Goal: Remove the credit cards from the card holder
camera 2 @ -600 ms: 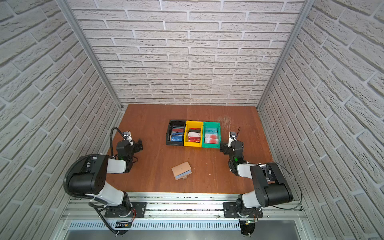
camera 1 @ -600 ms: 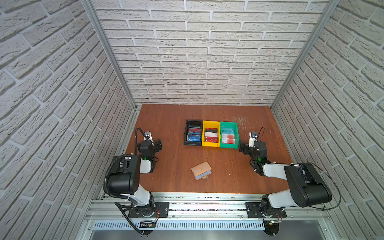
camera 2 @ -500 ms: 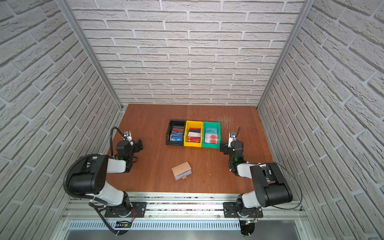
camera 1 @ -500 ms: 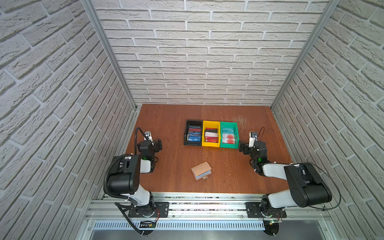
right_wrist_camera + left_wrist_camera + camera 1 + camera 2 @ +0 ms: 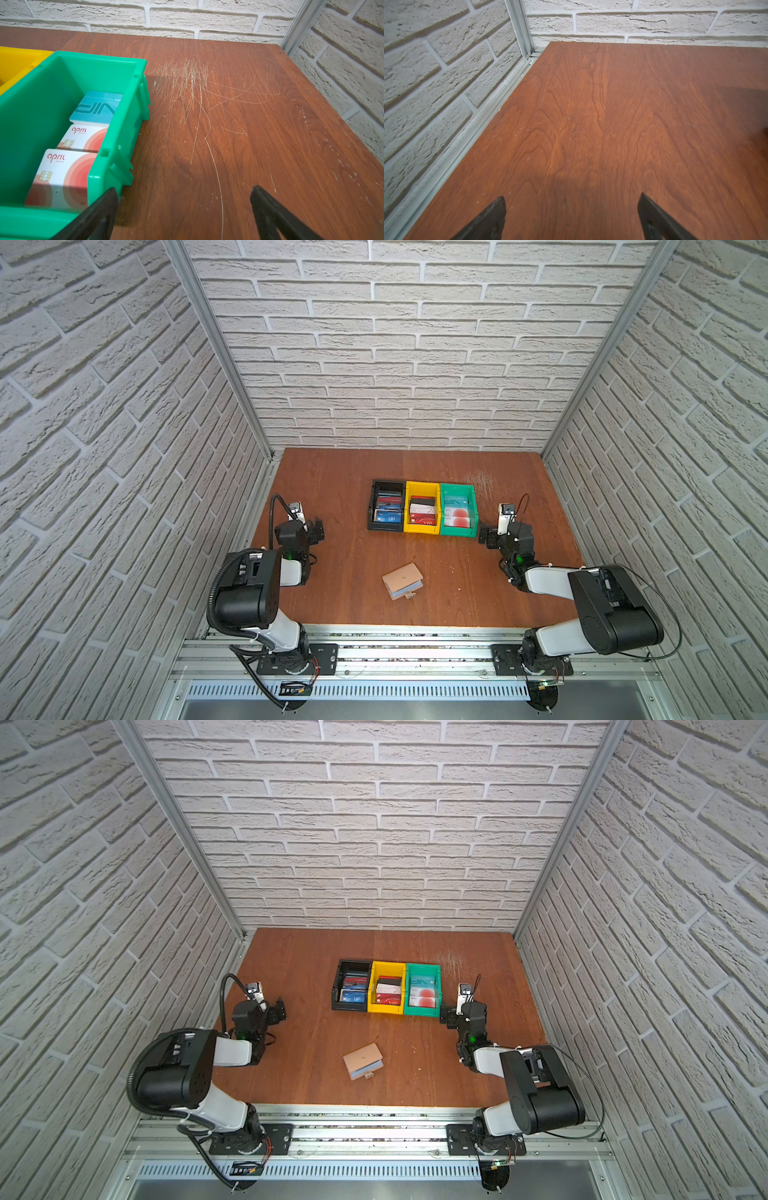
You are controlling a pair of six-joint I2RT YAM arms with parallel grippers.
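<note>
Brown wooden worktop [image 5: 353,497] is staying unchanged: tan leather-like booklet card holder [image 5: 402,578] is lying untouched, so nothing's starting yet. Left fingers [image 5: 488,220] and right fingers [image 5: 97,216] are hanging wide apart, empty.

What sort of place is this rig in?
Likely a lab test cell: faux-brick panels in aluminium framing enclose a wooden tabletop, left arm and right arm bolted to a front rail.

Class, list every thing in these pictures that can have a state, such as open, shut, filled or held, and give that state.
card holder, partly open, lying flat, not held.
left gripper, open, holding nothing.
right gripper, open, holding nothing, beside the green bin.
black bin, holds credit cards.
yellow bin, holds credit cards.
green bin, holds credit cards.
</note>
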